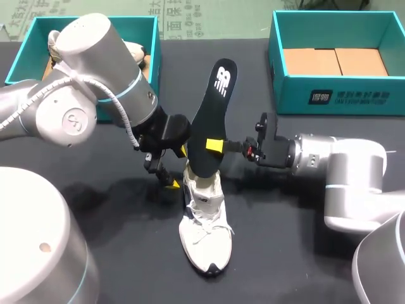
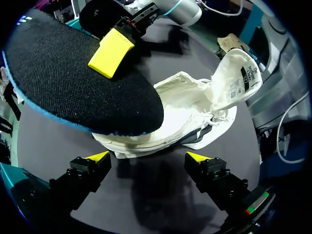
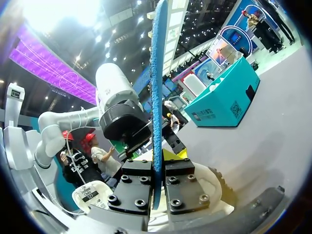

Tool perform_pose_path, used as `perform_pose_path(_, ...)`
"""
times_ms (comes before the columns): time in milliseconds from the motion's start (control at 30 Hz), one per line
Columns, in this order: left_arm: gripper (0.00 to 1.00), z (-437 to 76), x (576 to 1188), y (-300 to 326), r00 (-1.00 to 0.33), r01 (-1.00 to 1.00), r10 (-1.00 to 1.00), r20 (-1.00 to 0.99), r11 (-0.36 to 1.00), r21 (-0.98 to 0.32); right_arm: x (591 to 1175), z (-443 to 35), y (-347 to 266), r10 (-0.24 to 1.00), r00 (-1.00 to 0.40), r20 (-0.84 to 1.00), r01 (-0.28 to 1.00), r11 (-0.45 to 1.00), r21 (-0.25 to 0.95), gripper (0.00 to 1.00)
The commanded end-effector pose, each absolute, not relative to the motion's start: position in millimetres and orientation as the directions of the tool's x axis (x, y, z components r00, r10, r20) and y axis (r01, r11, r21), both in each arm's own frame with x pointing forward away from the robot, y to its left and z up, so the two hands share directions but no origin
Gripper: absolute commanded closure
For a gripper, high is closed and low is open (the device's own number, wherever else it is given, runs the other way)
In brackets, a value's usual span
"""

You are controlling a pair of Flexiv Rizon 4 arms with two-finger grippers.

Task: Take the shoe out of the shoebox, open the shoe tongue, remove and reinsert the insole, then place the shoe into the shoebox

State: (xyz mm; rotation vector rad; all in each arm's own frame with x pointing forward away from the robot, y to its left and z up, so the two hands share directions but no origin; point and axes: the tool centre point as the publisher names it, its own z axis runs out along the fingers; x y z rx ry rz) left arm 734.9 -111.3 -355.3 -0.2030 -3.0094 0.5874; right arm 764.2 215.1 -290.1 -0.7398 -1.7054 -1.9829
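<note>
— Where is the white sneaker noted?
— On the black table, midway between the arms, toe toward the robot; it is seen upright on its sole; in the left wrist view the tongue is seen pulled back, label side showing.
— And the black insole?
— Held steeply on end above the sneaker; its lower end is at the shoe's opening; whether it is inside cannot be told.
— The pincers?
— The right gripper is clamped on the insole low down, one finger on each face; in its own wrist view the insole is seen edge-on between the two pads. The left gripper is spread and grips nothing; it is placed just beside the sneaker's heel end; in its own view the sneaker lies ahead of the parted tips.
— Boxes?
— One teal shoebox is recorded at the far left with a second shoe in it; another teal shoebox at the far right.
</note>
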Motion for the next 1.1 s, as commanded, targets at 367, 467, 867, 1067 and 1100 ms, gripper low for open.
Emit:
perform_pose_path(367, 0.00, -356, 735, -112, -0.989, 0.116, 0.142, 0.041, 0.919, -0.377, 768, -288, 222, 0.003, -0.837, 0.547, 0.543, -0.128, 0.830, 1.00)
perform_pose_path(467, 0.00, -356, 735, -112, -0.989, 0.116, 0.142, 0.041, 0.919, -0.377, 769, -288, 223, 0.006, -0.843, 0.538, 0.533, -0.127, 0.836, 1.00)
perform_pose_path(867, 0.00, -356, 735, -112, -0.989, 0.116, 0.142, 0.041, 0.919, -0.377, 766, -302, 222, 0.039, -0.862, 0.506, 0.497, -0.131, 0.858, 1.00)
perform_pose_path(1067, 0.00, -356, 735, -112, -0.989, 0.116, 0.142, 0.041, 0.919, -0.377, 764, -304, 223, 0.038, -0.859, 0.511, 0.506, -0.102, 0.857, 1.00)
perform_pose_path(1100, 0.00, -356, 735, -112, -0.989, 0.116, 0.142, 0.041, 0.919, -0.377, 763, -304, 223, 0.037, -0.857, 0.514, 0.509, -0.094, 0.855, 1.00)
